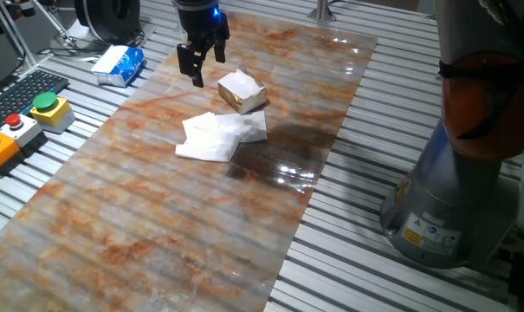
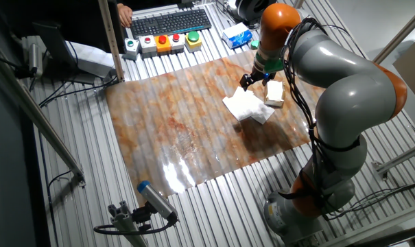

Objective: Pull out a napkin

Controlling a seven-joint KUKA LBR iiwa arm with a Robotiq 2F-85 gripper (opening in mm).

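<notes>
Marbled table (image 1: 158, 217): my hand (image 1: 201, 62) hangs open and empty just left of the box (image 1: 242, 91), napkin (image 1: 220, 134) lying below, toward my base.

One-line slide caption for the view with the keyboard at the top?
Open gripper above napkins lying beside the small cardboard box.

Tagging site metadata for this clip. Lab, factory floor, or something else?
Most likely a robotics lab test cell: slotted aluminium bench, a keyboard beside coloured button boxes, and a marbled mat holding loose napkins under the gripper.
</notes>
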